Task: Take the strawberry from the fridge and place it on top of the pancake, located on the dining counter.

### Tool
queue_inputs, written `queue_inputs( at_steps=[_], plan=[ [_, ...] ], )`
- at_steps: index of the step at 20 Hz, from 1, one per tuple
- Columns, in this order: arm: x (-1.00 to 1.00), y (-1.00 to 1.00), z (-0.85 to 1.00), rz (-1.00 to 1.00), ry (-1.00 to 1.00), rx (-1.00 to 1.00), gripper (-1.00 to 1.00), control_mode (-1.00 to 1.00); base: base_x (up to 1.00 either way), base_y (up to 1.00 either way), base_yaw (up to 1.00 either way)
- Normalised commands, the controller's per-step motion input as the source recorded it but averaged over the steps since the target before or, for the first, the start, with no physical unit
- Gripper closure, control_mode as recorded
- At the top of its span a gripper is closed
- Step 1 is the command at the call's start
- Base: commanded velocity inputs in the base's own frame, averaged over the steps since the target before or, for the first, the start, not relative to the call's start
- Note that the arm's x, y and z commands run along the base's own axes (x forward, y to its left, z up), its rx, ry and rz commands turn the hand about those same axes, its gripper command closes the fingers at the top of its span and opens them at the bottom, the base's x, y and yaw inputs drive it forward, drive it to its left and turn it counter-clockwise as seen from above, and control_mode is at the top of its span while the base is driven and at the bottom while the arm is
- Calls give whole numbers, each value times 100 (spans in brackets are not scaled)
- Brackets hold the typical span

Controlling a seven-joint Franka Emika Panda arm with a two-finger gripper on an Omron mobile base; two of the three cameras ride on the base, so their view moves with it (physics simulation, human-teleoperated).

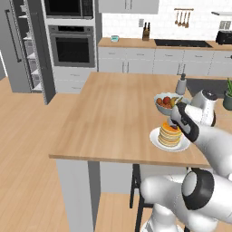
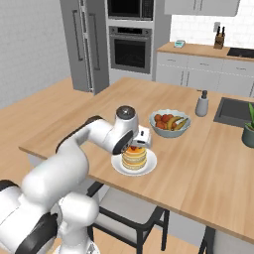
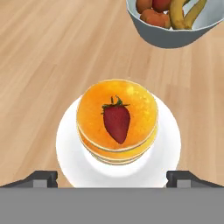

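Just below my gripper point(image 3: 112, 179) sits the white plate point(image 3: 168, 153), and my two dark fingertips point(image 3: 41, 178) stand far apart at either side of it — spread wide, pinching nothing. On the plate is the pancake point(image 3: 140, 109) stack, golden with an orange-yellow top, and the strawberry point(image 3: 117, 122) lies flat on that top, near its middle, its green leafy cap pointing away from me and its red tip pointing toward me. It touches the pancake and nothing of mine touches it.

Beyond the plate, apart from it, stands the grey fruit bowl point(image 3: 168, 37) with bananas and round orange and red fruit inside.

From the left base view, my gripper point(image 1: 174, 123) hangs directly above the pancake point(image 1: 169, 136) on the dining counter point(image 1: 113, 113), near the edge closest to me, with the fruit bowl point(image 1: 158, 105) just behind. A soap dispenser point(image 1: 181, 84) stands further back beside the dark sink point(image 1: 206, 85). The fridge point(image 1: 18, 45) is at the far left, well apart from the counter, one door open and white shelves showing; the wall oven point(image 1: 72, 45) is next to it.

From the right base view, my gripper point(image 2: 139, 143) is over the stack point(image 2: 134, 158) — the strawberry point(image 2: 132, 148) shows there as a small red spot on top.
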Motion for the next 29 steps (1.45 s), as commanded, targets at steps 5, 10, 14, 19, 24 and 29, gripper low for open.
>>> queue_inputs(
  at_steps=[5,10,14,19,24,29],
  plan=[
    [-56,32,60,0,-11,0,-100,-100,0,0,0],
    [-66,35,64,0,-7,0,-100,-100,0,0,0],
    [-67,37,72,0,-1,0,-100,-100,0,0,0],
    [-69,43,74,0,0,2,-100,-100,0,0,0],
    [-76,12,79,0,-1,0,-100,-100,0,0,0],
    [-81,0,79,0,-1,0,-100,-100,0,0,0]
  ],
)
